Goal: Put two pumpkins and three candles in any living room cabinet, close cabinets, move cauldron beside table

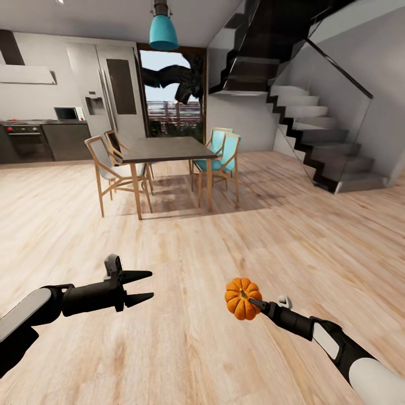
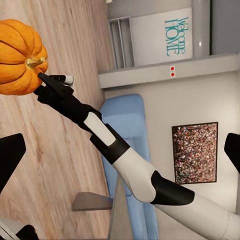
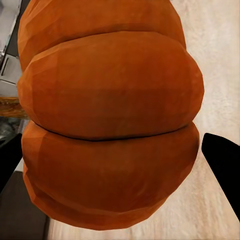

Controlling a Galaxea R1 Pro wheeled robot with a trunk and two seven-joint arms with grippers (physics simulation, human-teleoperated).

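Head view: the robot faced an open room with a pale wood floor [image 1: 185,247]. The right end effector [image 1: 250,302] was closed on a pumpkin [image 1: 242,298], held in the air above the floor at the lower right of centre; one dark fingertip lay across the orange, ribbed body beside the short stem. The left end effector [image 1: 145,286] hung free at the lower left, its two black pointed fingers parted and nothing between them. It stood well apart from the pumpkin.

Background: a dark-topped dining surface [image 1: 167,149] on pale wood legs stood in the middle distance, with wooden chairs [image 1: 109,169] on its left side and teal-seated chairs [image 1: 220,157] on its right. A teal pendant lamp [image 1: 163,31] hung above it. Dark kitchen units [image 1: 34,140] lined the far left wall, and a staircase [image 1: 320,135] with a glass balustrade rose at the right.

Left wrist view: the pumpkin [image 2: 20,57] appeared at the tip of the right arm [image 2: 130,165], whose black and white segments crossed the frame. Behind it were a blue sofa [image 2: 127,120], a framed picture [image 2: 196,152] and a panel lettered "Welcome HOME" [image 2: 177,37].

Right wrist view: the pumpkin [image 3: 107,115] sat directly between the two black fingers, seen close, with the wood floor beyond it.
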